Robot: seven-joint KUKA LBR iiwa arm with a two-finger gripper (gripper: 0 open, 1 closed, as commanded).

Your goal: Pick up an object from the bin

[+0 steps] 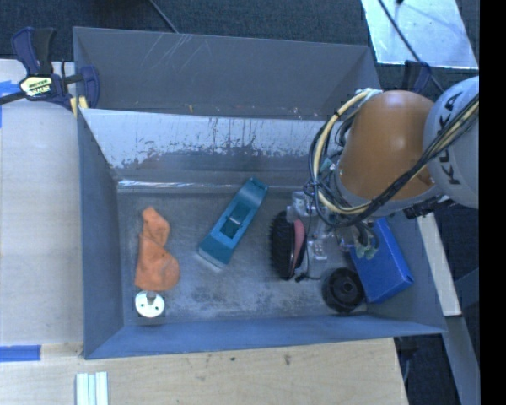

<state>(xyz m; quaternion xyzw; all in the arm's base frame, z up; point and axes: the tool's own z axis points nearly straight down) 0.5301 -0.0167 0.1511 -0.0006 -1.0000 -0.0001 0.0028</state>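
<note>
— Where is the arm working right now?

— It is reaching in from the right, with its orange cover [388, 146] and looped cables [333, 163] hanging over the right end of the bin [97, 226]. The end effector [310, 247] is sitting low, right against a black brush [281, 245] with a pink strip along its side.

— Is it gripping that brush?

— I cannot tell. The wrist is hiding the working end, so I am not calling it apart, together or clamped on anything. The brush is lying on the bin floor, right of centre, looking as though it is resting there, not lifted.

— Why is the brush looking like the target?

— It is lying nearest, and the end effector is lined up along its right flank. That placement is suggesting a pinch across the narrow body.

— What is crowding it?

— A blue block [386, 264] is leaning against the right wall under the arm, and a black ring [344, 288] is lying just beside it, near the front corner. Both are sitting close enough to be getting nudged.

— And the rest?

— A blue tape dispenser [233, 223] is lying slanted mid-bin. An orange lump [156, 251] and a white disc [150, 305] are lying close together at the left, out of the way.
</note>
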